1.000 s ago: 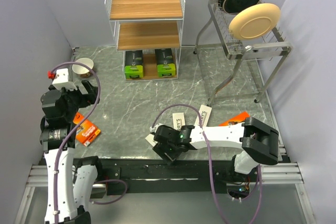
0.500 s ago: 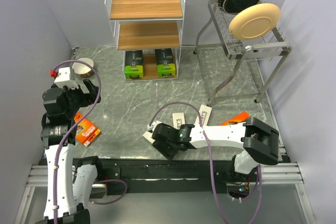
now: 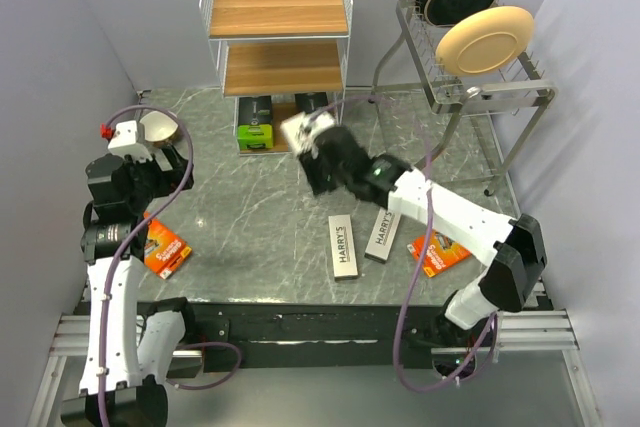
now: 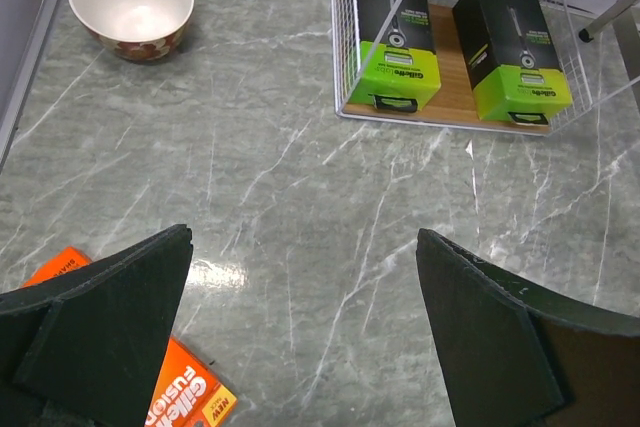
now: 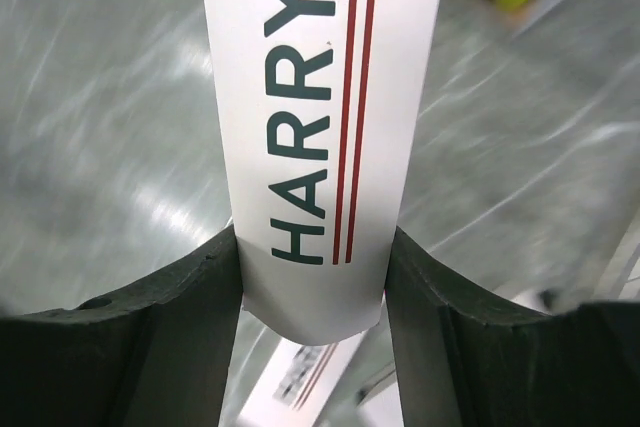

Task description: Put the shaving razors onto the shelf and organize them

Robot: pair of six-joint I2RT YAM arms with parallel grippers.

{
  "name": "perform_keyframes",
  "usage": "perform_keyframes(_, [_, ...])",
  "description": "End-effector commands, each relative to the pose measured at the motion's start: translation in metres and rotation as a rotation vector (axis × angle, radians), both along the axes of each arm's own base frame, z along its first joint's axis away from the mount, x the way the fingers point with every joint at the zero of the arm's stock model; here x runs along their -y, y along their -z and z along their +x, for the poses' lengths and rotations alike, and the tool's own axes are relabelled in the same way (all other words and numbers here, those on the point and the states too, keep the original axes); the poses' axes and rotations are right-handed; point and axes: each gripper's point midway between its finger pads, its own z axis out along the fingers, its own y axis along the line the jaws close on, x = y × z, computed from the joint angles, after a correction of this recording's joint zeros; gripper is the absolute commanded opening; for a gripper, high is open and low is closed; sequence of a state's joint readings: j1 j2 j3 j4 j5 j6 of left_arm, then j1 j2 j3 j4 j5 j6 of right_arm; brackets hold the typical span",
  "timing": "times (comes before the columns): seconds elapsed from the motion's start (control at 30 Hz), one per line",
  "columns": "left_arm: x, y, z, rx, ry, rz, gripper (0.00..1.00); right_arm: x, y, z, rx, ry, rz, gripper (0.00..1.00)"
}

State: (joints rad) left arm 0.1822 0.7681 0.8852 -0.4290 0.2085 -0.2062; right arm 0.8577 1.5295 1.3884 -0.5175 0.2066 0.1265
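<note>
Three white HARRY'S boxes: two loose on the surface (image 3: 250, 217), one pinched in the right claw (image 5: 315, 277).
Nearest, the left orange pack (image 4: 190, 397) is cut off by the frame edge and a finger of the left claw (image 4: 303, 247), which gapes wide and holds nothing. The left loose box (image 3: 344, 245) and right loose box (image 3: 383, 234) lie side by side, the right orange pack (image 3: 437, 254) near them. The held box (image 5: 310, 127) sits between both fingers, its far end out of frame, background blurred. Overhead, it hangs just before the bottom tier of the shelf (image 3: 275, 67), masking part of the right black box (image 3: 316, 102).
</note>
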Motion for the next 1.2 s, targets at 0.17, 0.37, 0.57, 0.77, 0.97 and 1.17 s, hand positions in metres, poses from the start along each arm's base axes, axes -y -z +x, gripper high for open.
perform_keyframes(0.17, [-0.004,-0.018,0.007,0.062,-0.014,-0.035,0.99,-0.003,-0.118,0.108,0.356,0.121,0.102,0.45])
perform_keyframes(0.37, [-0.008,-0.014,0.006,0.05,-0.02,-0.042,1.0,-0.001,-0.127,0.164,0.39,0.206,0.126,0.46])
perform_keyframes(0.57, [-0.011,-0.009,0.006,0.027,-0.024,-0.051,0.99,-0.002,-0.137,0.198,0.434,0.235,0.15,0.48])
perform_keyframes(0.77, [-0.011,-0.008,0.009,0.019,-0.021,-0.054,0.99,-0.006,-0.143,0.218,0.467,0.253,0.174,0.49])
perform_keyframes(0.97, [-0.009,-0.006,0.013,0.015,-0.007,-0.072,0.99,-0.005,-0.141,0.224,0.474,0.274,0.176,0.52])
perform_keyframes(1.17, [-0.008,-0.004,0.013,0.011,-0.001,-0.079,0.99,0.0,-0.128,0.228,0.449,0.306,0.168,0.54])
